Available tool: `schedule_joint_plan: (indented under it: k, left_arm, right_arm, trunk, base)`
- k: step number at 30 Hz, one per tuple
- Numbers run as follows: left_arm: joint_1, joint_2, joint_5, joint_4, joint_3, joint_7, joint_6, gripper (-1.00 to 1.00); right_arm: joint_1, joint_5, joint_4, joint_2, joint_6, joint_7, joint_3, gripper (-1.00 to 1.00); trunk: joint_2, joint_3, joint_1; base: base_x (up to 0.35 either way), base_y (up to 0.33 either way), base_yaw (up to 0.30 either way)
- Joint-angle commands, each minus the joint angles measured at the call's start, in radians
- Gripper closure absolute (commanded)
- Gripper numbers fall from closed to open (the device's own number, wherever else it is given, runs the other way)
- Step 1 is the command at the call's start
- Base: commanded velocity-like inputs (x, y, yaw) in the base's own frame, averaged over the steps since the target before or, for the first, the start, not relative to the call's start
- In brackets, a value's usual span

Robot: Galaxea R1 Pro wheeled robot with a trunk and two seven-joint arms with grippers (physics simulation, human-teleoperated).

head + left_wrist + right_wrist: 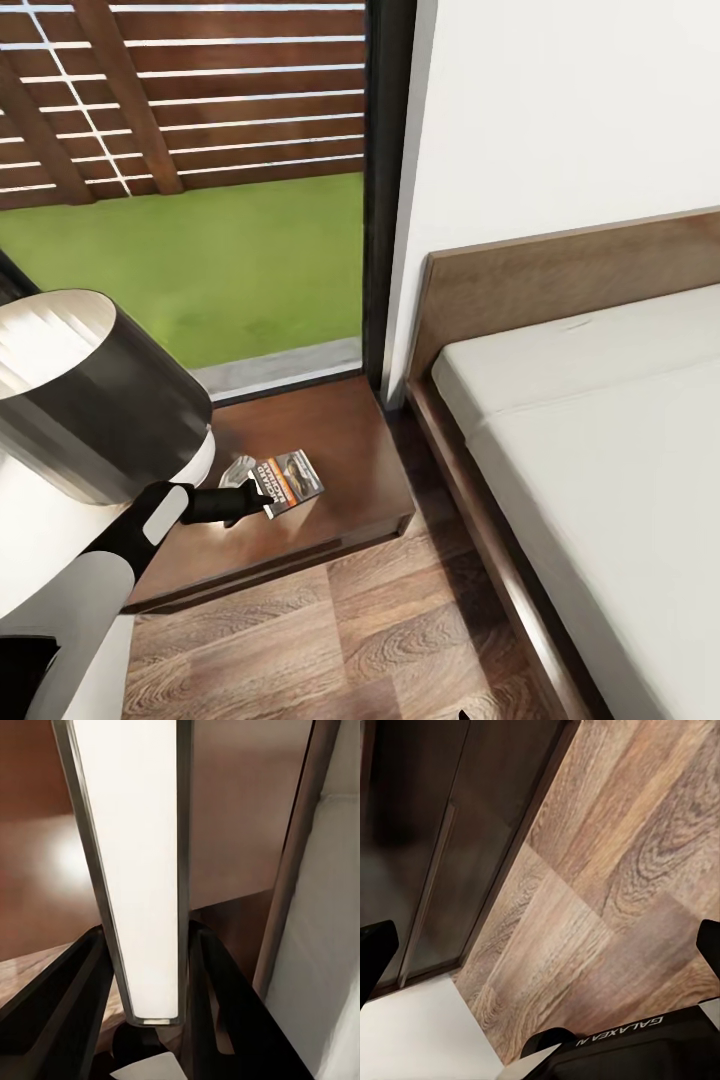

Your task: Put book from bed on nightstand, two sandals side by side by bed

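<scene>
The book (292, 478), dark-covered with an orange band, is over the top of the dark brown nightstand (345, 435). My left gripper (258, 497) is shut on its near edge. The left wrist view shows the book (139, 870) edge-on between the black fingers (60, 1009), above the glossy nightstand top (240, 810). I cannot tell whether the book touches the wood. The bed (600, 450) lies to the right with its pale mattress and brown headboard. My right gripper (540, 945) is open over the wood-plank floor (607, 855). The sandals are out of view.
A large grey and white cylinder (90, 400) stands at the nightstand's left side, close to my left arm. A tall dark-framed window (200, 200) rises behind the nightstand. Plank floor (350, 630) runs between nightstand and bed frame. A dark wooden panel (427, 832) borders the floor.
</scene>
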Motion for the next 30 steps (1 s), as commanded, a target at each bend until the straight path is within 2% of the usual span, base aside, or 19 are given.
schedule_joint_plan:
  k: [1,23,24,30]
  left_arm:
    - [0.000,0.001,-0.001,0.000,-0.005,-0.004,0.000,1.00]
    - [-0.001,0.001,0.000,0.000,-0.003,-0.009,-0.001,1.00]
    - [-0.001,0.001,0.000,0.000,-0.003,-0.009,-0.001,-1.00]
    - [-0.001,0.001,0.000,0.000,-0.003,-0.009,-0.001,-1.00]
  right_arm:
    - [-0.001,-0.008,0.001,-0.001,-0.007,0.001,0.008,-1.00]
    - [0.000,-0.008,0.001,-0.001,-0.007,-0.005,0.008,-1.00]
    - [0.000,-0.008,0.001,-0.001,-0.007,-0.005,0.008,-1.00]
    - [-0.001,-0.008,0.001,-0.001,-0.007,-0.005,0.008,-1.00]
  trunk:
    - [0.000,-0.001,0.000]
    - [0.000,-0.001,0.000]
    - [0.000,-0.001,0.000]
    - [0.000,-0.001,0.000]
  base:
    - [0.005,0.000,0.000]
    - [0.001,0.000,0.000]
    - [0.000,0.000,0.000]
    - [0.000,0.000,0.000]
